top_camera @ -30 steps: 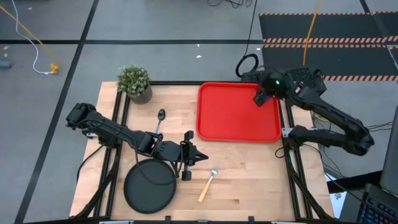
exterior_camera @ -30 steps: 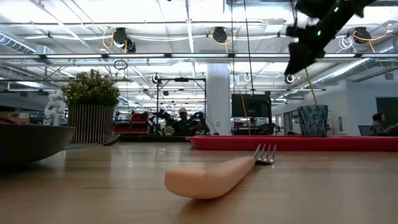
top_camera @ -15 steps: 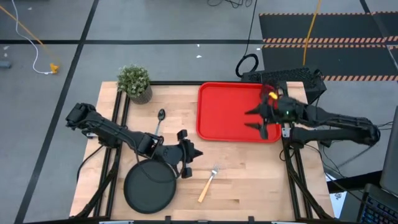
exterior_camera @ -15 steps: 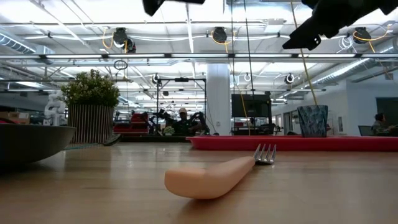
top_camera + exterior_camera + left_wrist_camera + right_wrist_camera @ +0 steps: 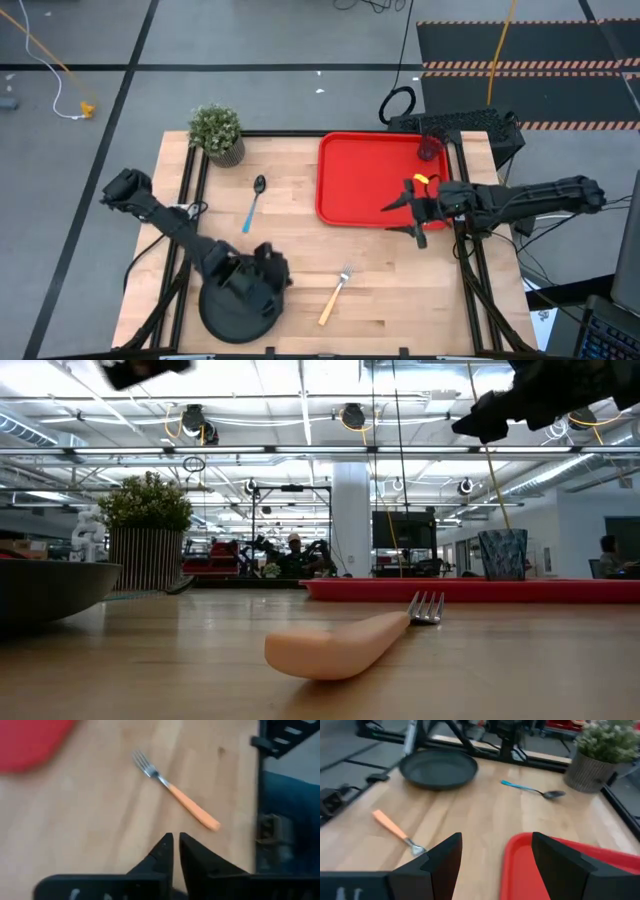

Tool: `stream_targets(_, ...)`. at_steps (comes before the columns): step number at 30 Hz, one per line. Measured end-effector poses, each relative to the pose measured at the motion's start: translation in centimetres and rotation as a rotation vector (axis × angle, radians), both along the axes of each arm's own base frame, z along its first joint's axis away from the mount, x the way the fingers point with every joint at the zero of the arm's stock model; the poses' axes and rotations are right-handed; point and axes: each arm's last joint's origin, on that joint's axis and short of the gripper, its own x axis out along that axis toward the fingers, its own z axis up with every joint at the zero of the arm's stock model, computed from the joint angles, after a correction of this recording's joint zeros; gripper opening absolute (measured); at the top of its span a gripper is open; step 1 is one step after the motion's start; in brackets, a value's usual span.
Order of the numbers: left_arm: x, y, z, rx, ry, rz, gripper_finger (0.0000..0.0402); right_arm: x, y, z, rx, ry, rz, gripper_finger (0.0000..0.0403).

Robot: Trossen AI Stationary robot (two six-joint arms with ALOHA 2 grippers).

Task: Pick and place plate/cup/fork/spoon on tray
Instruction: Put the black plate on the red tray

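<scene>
Tray (image 5: 370, 180) red, far right of table; cup (image 5: 430, 149) in its far corner. Right gripper (image 5: 405, 212) spread wide over tray's near edge. Left gripper (image 5: 262, 283) fingers together above plate (image 5: 228, 310). No legible writing.

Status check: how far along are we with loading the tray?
Done: the cup stands in the far right corner of the tray. In hand: nothing. The left pincer is shut and empty near the plate; the right pincer hangs open at the tray's edge. Left: the plate, fork and spoon all lie on the table, off the tray.
</scene>
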Motion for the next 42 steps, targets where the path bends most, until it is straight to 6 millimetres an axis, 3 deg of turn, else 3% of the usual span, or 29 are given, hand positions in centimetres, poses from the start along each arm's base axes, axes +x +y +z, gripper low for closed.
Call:
stream_targets(5, -2.1, -3.8, -1.4, -0.13, 0.054, 0.043, 0.0087, 0.4, 0.0, -0.5, 0.009, 0.032, -0.036, 0.0231)
stream_targets(10, -3.4, -6.7, -4.0, -0.274, 0.228, 0.095, 0.0126, 0.9, 0.1, -1.0, 0.014, 0.07, -0.032, 0.0231)
stream_targets(15, -3.7, -9.4, -6.6, -0.333, 0.424, 0.109, 0.0131, 1.3, 0.1, -1.5, 0.015, 0.102, -0.034, 0.0231)
stream_targets(21, -3.1, -11.5, -7.2, -0.339, 0.494, 0.129, 0.0132, 1.8, 0.1, -1.6, 0.022, 0.094, -0.036, 0.0231)
stream_targets(32, -2.6, -12.5, -8.3, -0.233, 0.534, 0.116, 0.0132, 2.7, 0.2, -2.2, 0.012, 0.105, -0.033, 0.0231)
stream_targets(42, -2.3, -11.3, -8.7, -0.164, 0.569, 0.155, 0.0132, 2.9, 0.2, -2.5, -0.004, 0.119, -0.027, 0.0231)
